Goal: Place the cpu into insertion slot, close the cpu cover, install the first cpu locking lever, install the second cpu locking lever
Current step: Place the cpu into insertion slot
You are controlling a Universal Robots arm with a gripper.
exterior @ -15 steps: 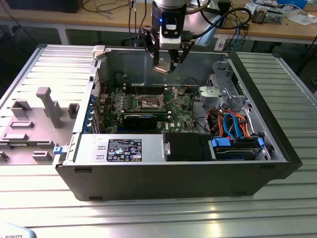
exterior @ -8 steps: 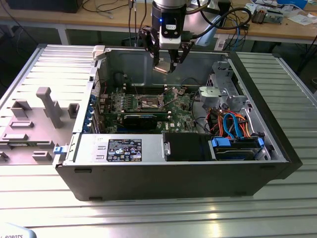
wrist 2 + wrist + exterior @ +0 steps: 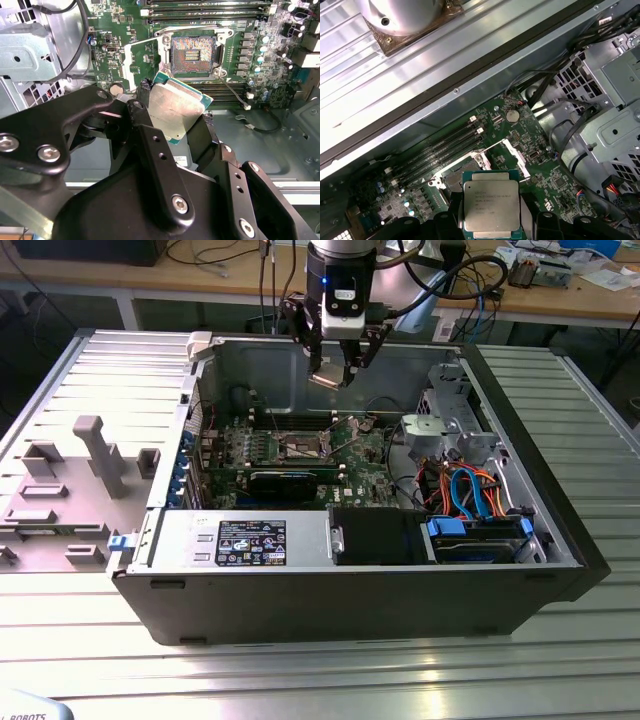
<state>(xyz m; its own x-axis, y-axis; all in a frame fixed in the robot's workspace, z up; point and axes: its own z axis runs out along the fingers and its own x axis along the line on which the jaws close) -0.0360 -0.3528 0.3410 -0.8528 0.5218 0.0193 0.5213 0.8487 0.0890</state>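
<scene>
In the exterior view, a grey moulded fixture is seen on the ribbed table, beside the left wall of an open computer case. A green motherboard is laid in the far left part of the case floor. The insertion slot is set near the middle of that board, and its dark contact field is left uncovered in the second wrist view. The cpu cover is swung open and stands off the slot's one edge, with green board seen through its window. The gripper is held above the board, clear of the slot. The cpu is pinched by its opposite edges between the black fingers, its metal top facing both wrist views, and it is carried in the air just short of the slot, touching nothing else. Towards the case's right wall, a metal drive cage and a bundle of orange and blue cables are found.
</scene>
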